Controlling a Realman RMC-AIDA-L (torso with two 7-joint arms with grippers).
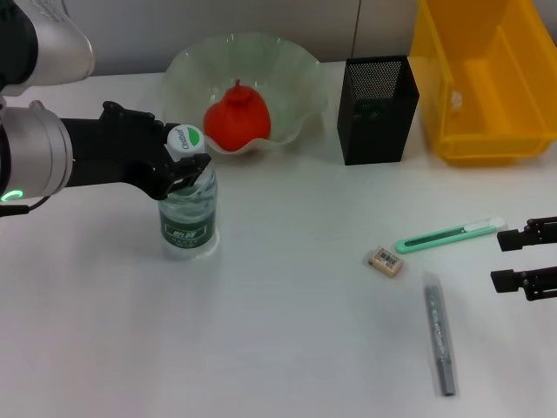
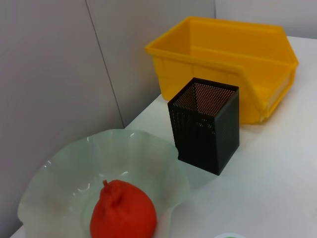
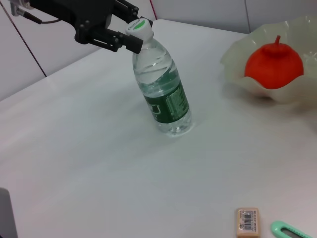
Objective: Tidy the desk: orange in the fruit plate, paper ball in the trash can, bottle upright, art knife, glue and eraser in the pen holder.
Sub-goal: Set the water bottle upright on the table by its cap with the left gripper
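At the bottle's neck, L side of the table (image 1: 261, 348): left gripper (image 1: 178, 170) w/ fingers on either side just below the white-and-green cap; whether they press it or stand a bit apart, can't tell. Bottle (image 1: 188, 209) stands upright on its base, leaning slightly, part full of water, green label. Just behind it, fruit plate (image 1: 287, 70), pale wavy rim, w/ orange (image 1: 237, 117) inside. Beside the plate, to the robot's R: black mesh pen holder (image 1: 376, 109), upright, then the yellow bin (image 1: 487, 83) at the far R corner. Right gripper (image 1: 527, 259) sits at the R edge, fingers apart, holding nothing. Near it: art knife (image 1: 450, 234), green, flat on the table; eraser (image 1: 385, 261) just beside the knife's rounded end; grey glue stick (image 1: 439, 333) lying nearer the robot, apart from both.
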